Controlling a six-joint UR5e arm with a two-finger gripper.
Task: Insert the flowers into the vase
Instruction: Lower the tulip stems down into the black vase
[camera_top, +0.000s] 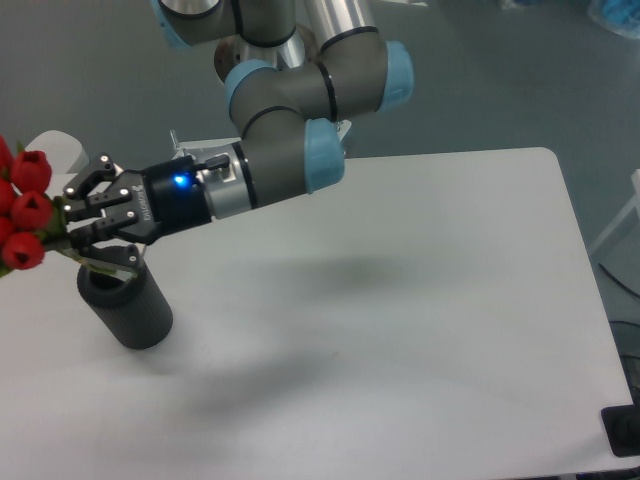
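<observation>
Flowers: red tulip buds with green leaves and pale stems (22, 215), at nine o'clock on the picture's left edge, partly cut off; the bunch lies tilted, heads out to the left, stem ends reaching right toward the vase mouth.
Vase: matte black thick-walled cylinder (130, 308), standing upright on the bench at about eight o'clock, just below the stems; whether the stem tips are already inside the hole cannot be told.
Gripper: black two-finger gripper (95, 232) with a blue light on its wrist, directly above the vase top, pointing left.
Fingers: (105, 258) drawn in narrow around the pale stems, holding the bunch just below the flower heads; the lower one sits close to the vase rim, contact unclear.
Arm: grey jointed arm with light blue caps (300, 110), coming in from twelve o'clock.
Bench: white flat-topped bench (420, 300), spreading right to three o'clock.
Step in hand: judged as seating the stems.
Doing it well: swing the bunch upright, centre the stems over the hole, lower straight, avoid knocking the rim.
</observation>
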